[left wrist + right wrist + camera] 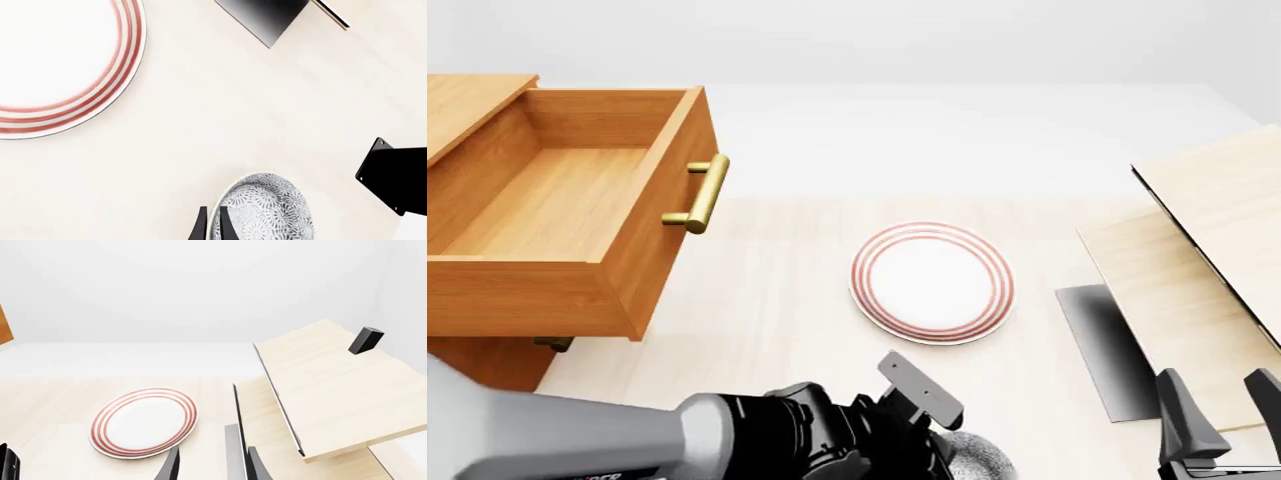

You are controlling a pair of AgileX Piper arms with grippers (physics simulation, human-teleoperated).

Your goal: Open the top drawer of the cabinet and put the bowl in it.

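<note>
The cabinet (481, 360) stands at the left of the front view. Its top drawer (547, 200) is pulled out, nothing shows inside it, and the brass handle (701, 193) faces the table. At the near edge, the speckled bowl (267, 210) (977, 458) is mostly hidden under my left arm. In the left wrist view my left gripper (212, 226) has its two fingers close together astride the bowl's rim, one inside and one outside. My right gripper (213, 467) (1217, 405) is open at the near right, holding nothing.
A white plate with red rings (933, 281) (53, 60) (145, 421) lies mid-table, beyond the bowl. Pale wooden boards (1214, 230) (333, 390) rise at the right beside my right gripper. A lower drawer's handle (554, 343) peeks out under the open drawer.
</note>
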